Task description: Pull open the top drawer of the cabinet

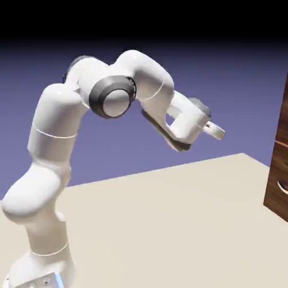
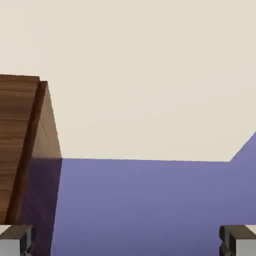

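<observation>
The cabinet [image 1: 279,163] is a dark brown wood-grain box cut off by the exterior view's right edge. Only a narrow strip of its top drawer [image 1: 284,115] shows above a horizontal seam, and no handle shows on it. My gripper [image 1: 217,131] hangs in the air well to the left of the cabinet, pointing toward it, clear of everything. In the hand view my gripper [image 2: 127,242] is open. Its grey fingertips [image 2: 16,240] stand far apart at the bottom corners with nothing between them. The cabinet [image 2: 20,140] fills that view's left side.
A pale curved handle [image 1: 283,187] sits on the lower front, below the seam. The beige table [image 1: 169,214] stretches between the robot's base and the cabinet. The table [image 2: 150,75] and the blue-violet backdrop fill the remainder of the hand view.
</observation>
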Robot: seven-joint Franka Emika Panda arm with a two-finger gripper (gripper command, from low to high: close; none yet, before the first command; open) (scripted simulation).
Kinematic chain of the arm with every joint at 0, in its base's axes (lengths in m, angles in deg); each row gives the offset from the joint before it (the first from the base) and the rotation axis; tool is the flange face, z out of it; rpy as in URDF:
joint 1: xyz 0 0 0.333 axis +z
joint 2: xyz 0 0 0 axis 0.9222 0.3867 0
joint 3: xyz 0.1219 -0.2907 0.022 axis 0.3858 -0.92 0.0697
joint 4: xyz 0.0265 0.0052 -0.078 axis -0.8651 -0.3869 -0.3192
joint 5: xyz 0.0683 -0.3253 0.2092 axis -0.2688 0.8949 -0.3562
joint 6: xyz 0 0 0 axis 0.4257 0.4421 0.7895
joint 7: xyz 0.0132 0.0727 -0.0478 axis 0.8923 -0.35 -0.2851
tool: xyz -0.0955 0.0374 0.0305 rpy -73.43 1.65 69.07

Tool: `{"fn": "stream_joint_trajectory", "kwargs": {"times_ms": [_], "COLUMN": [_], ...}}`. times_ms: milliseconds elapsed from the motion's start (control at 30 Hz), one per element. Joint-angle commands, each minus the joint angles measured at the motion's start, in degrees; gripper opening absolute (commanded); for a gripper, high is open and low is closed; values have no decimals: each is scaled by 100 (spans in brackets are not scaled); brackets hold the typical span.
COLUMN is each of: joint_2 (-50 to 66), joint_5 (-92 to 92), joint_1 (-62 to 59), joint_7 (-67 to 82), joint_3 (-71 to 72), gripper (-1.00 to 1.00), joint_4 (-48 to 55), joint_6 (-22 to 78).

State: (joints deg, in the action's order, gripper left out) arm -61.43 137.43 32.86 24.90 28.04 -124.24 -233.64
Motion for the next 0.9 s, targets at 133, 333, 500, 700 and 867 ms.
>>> {"fn": "stream_joint_trajectory", "kwargs": {"times_ms": [133, 333, 500, 700, 867], "joint_2": [712, 1566, 2278, 3132, 3570], "joint_5": [1241, 2729, 3969, 5458, 6221], "joint_1": [-436, -960, -1396, -1919, -2188], "joint_7": [1246, 2741, 3987, 5482, 6249], "joint_3": [581, 1278, 1858, 2555, 2913], "gripper": [0, 0, 0, 0, 0], "joint_4": [679, 1495, 2174, 2989, 3407], "joint_6": [44, 97, 140, 193, 220]}}
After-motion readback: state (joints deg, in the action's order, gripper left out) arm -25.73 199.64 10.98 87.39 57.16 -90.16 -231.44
